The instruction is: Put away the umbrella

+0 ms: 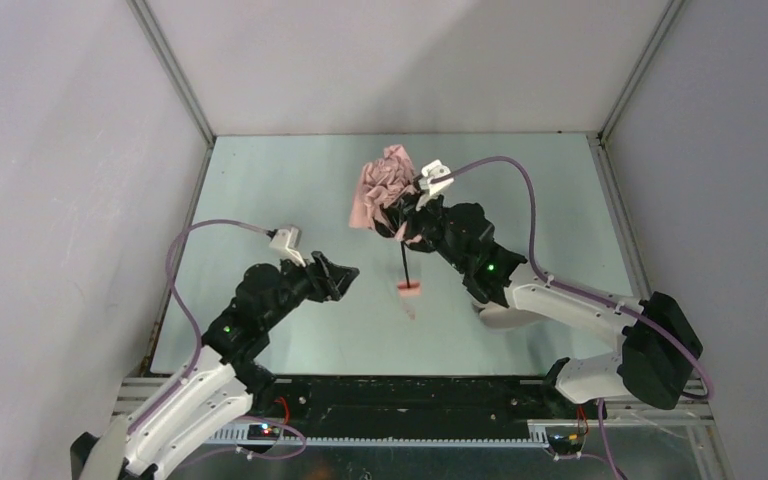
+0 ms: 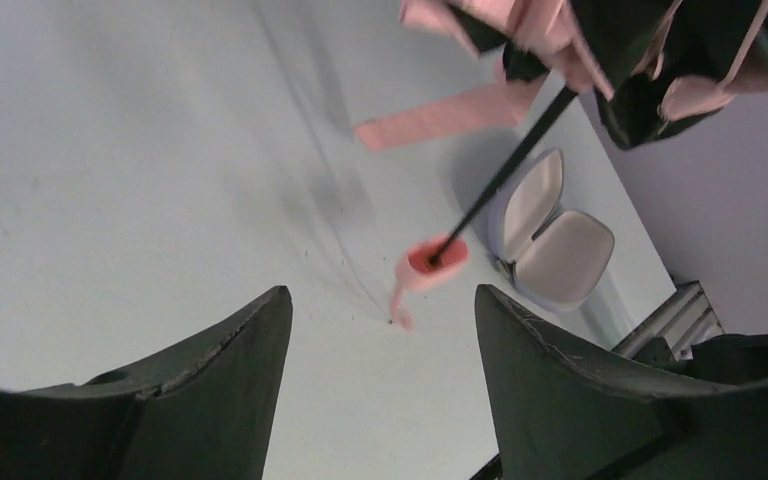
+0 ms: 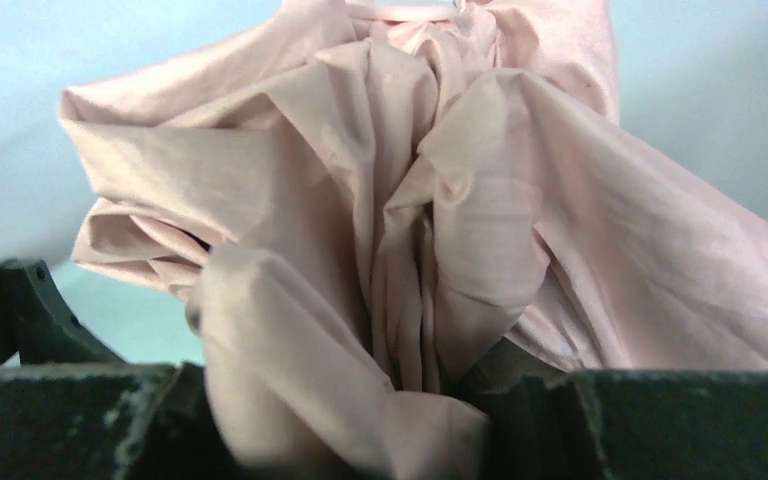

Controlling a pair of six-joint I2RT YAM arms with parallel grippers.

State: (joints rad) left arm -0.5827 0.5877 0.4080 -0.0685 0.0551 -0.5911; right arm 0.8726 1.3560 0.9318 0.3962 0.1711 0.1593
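Note:
The umbrella (image 1: 380, 190) is a crumpled bundle of pale salmon-pink fabric at the back middle of the table. Its thin dark shaft runs down to the small pink handle (image 1: 409, 289), which hangs just over the table with its strap. My right gripper (image 1: 400, 222) is shut on the fabric bundle (image 3: 410, 250) and holds the umbrella up. My left gripper (image 1: 345, 272) is open and empty, left of the handle. In the left wrist view the handle (image 2: 432, 262) and shaft (image 2: 505, 170) lie ahead of its fingers (image 2: 550, 370).
A pale grey-lilac oblong case (image 2: 550, 240) lies open on the table to the right of the handle, under my right arm; a part of it shows in the top view (image 1: 505, 318). Grey walls enclose the table on three sides.

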